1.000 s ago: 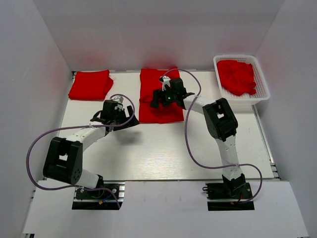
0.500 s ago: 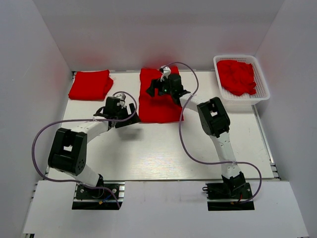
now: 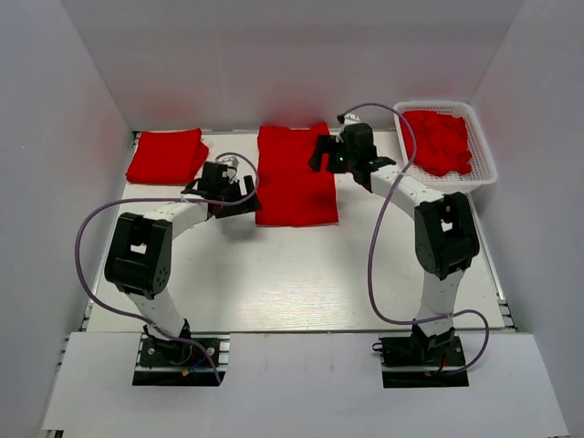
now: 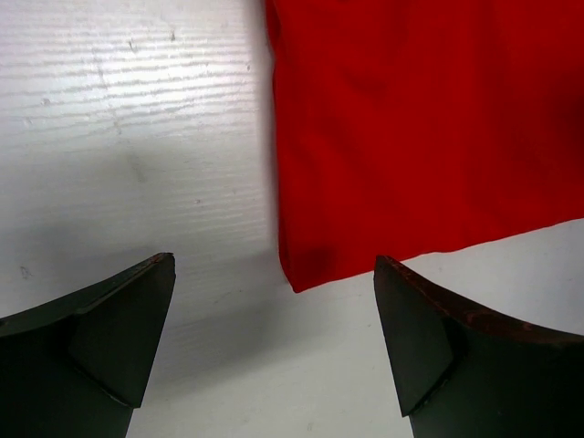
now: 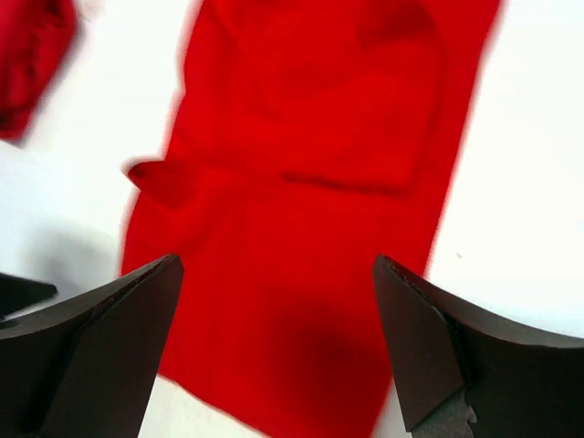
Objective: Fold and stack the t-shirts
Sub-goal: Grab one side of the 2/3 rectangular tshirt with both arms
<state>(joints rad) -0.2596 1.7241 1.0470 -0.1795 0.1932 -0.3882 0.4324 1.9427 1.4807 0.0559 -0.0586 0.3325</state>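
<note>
Shirt (image 3: 294,173), folded to a long strip, lies flat mid-table; both arms' jaws spread wide, holding nothing.
A folded shirt (image 3: 167,155) sits at the table's (image 3: 301,274) far left; crumpled shirts (image 3: 438,141) fill the basket (image 3: 449,187) at far right; left jaws hover at the strip's near left corner, right jaws by its far right edge; the cloth looks light and limp, so I'd pinch corners or hem, both ends together, lest it sag.

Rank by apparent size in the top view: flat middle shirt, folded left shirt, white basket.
1-2. Flat middle shirt and white basket: too alike to rank.
3. Folded left shirt: clearly smallest.
</note>
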